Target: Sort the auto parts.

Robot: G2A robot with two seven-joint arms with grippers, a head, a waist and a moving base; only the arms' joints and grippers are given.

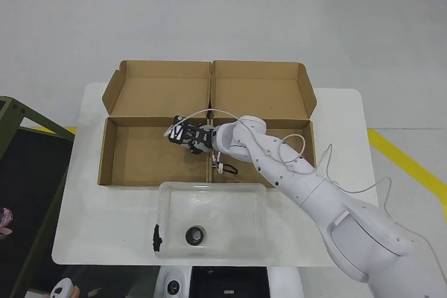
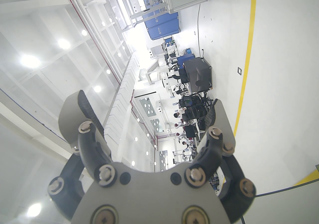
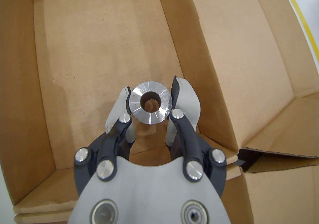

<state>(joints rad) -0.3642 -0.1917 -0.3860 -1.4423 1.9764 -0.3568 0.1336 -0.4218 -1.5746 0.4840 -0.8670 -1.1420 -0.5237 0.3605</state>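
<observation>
Metal ring clamped in right tool; second ring in one tub.

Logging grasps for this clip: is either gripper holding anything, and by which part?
The right gripper holds a metal ring, pinched across its outer rim. The left gripper is open and empty.

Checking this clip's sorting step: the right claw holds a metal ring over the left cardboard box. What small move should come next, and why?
Probably a short descent toward the box floor. The right claw is shut on the metal ring, which hangs above the bare floor of the left cardboard box, inside its walls; releasing from nearer should limit bouncing.
</observation>
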